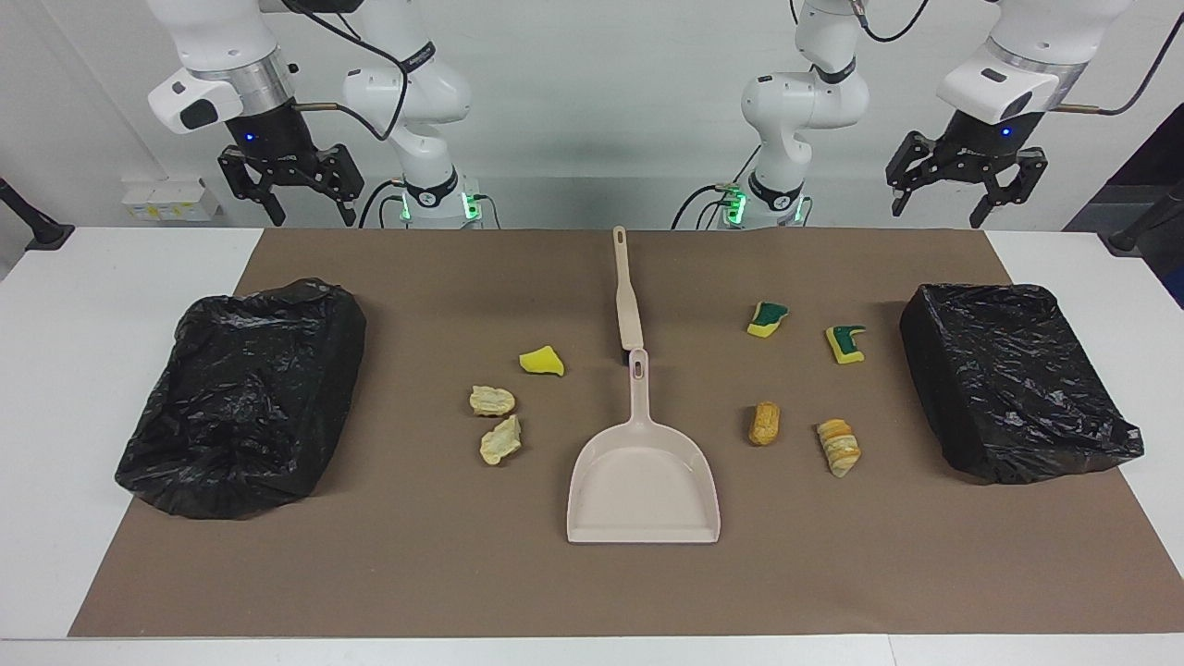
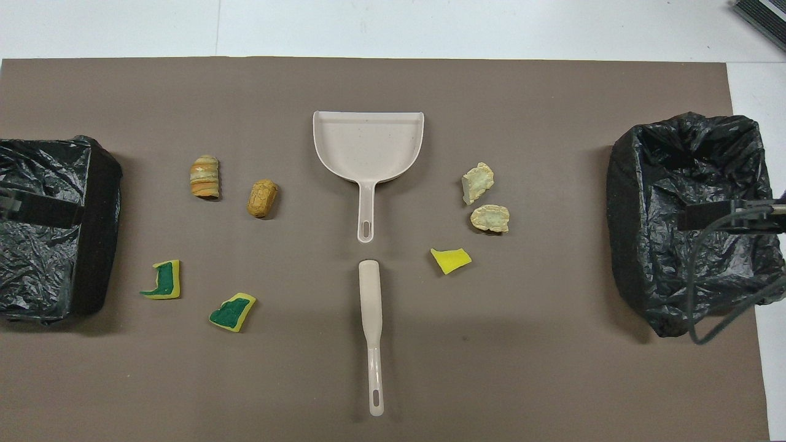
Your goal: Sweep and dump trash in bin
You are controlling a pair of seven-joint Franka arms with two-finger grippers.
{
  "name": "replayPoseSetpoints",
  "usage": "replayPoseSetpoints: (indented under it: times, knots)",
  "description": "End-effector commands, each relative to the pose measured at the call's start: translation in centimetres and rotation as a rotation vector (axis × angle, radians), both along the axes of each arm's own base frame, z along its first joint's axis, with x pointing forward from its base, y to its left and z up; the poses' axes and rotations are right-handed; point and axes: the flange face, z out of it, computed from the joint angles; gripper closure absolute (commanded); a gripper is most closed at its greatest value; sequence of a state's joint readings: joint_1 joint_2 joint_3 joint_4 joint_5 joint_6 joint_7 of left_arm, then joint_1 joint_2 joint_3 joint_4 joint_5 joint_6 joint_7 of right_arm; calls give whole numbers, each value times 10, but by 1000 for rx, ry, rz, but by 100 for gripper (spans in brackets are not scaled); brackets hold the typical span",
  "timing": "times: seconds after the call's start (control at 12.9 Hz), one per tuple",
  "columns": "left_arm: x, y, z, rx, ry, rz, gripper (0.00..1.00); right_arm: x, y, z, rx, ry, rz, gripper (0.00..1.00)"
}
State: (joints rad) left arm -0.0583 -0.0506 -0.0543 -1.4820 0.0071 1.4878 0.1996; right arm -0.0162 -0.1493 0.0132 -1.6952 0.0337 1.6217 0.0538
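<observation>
Dustpan (image 1: 643,481) lying mid-mat (image 1: 592,573), brush (image 1: 627,291) lined up with its handle, nearer the robots.
Sitting scattered either side: three trash scraps (image 1: 499,416) toward the right arm's end, four (image 1: 805,388) toward the left arm's end, none touching pan or brush. Resting at each end of the mat, a black-lined bin (image 1: 245,393) and its twin (image 1: 1013,379). Hanging raised above the bins, both waiting with fingers spread and holding nothing: left gripper (image 1: 967,199), right gripper (image 1: 289,199).
</observation>
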Motion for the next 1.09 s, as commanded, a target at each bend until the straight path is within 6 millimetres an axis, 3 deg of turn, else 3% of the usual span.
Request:
replayPoseSetpoints:
  times: [0.0, 0.23, 1.01]
  knots:
    - [-6, 2, -1, -9, 14, 4, 0, 1, -3, 3, -15, -4, -14, 0]
    - [-6, 2, -2, -10, 11, 7, 0, 0, -5, 10, -68, 13, -4, 0]
    - [-8, 1, -1, -9, 21, 15, 0, -2, -3, 6, -31, 27, -6, 0]
